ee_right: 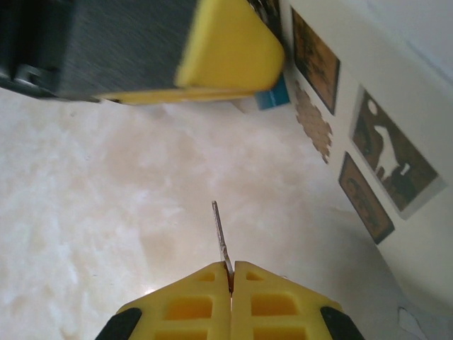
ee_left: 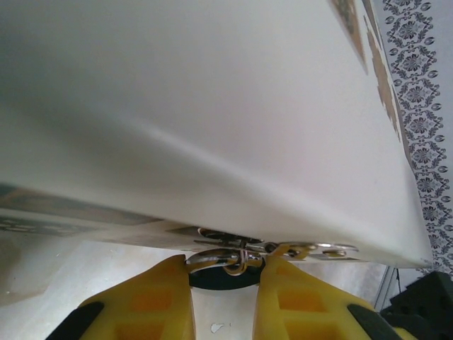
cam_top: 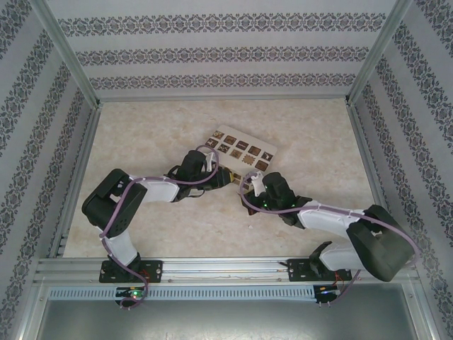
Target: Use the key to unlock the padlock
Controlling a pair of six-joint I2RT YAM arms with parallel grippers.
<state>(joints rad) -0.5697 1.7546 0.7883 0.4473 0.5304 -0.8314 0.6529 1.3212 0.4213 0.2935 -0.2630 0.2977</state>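
Our right gripper (ee_right: pixel 231 275) has its yellow fingers pressed flat together on the key (ee_right: pixel 220 234), a thin grey blade standing up out of the pinch with most of its length free; it looks stiff and light but slick, so we judge that a firm hold low down, as here, is what stops it twisting when it meets the keyway. Over on the left gripper (ee_left: pixel 226 275), the fingers sit narrowly apart, clamped on the padlock (ee_left: pixel 224 278), its silver shackle (ee_left: pixel 225 256) poking out at the tips, right against the lower edge of the cream box (ee_left: pixel 212 113). From the right wrist, the padlock's blue body peeks out beside the left fingertip, ahead of the key and apart from it. Small, hard, smooth metal: we reckon it wants gripping across its flat sides, keyway left bare, above the marbled table (ee_right: pixel 99 212)
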